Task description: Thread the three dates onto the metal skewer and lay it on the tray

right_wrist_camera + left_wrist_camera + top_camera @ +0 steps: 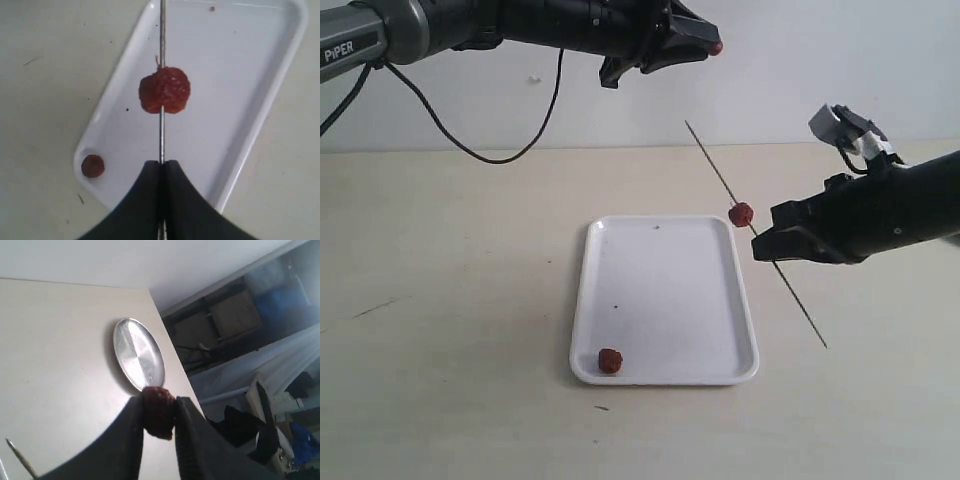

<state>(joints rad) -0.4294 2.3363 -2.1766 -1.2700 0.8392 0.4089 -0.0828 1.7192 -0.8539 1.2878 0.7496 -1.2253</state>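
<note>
Left gripper raised high, jaws part closed, pinching held date. White tray lies flat; loose date in its near left corner. Metal skewer slants in the air by the tray's right edge, carrying threaded date. Right gripper clamped tight on the shaft just below it.

Three dates, one metal skewer, one white tray, one silvery round dish, two tools

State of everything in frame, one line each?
metal skewer: tilted, off the table, one date on
right gripper: shut on metal skewer
threaded date: pierced, beside right gripper
left gripper: shut on second date, raised
third date: loose in tray corner
tray: flat on table
round dish: empty
</note>
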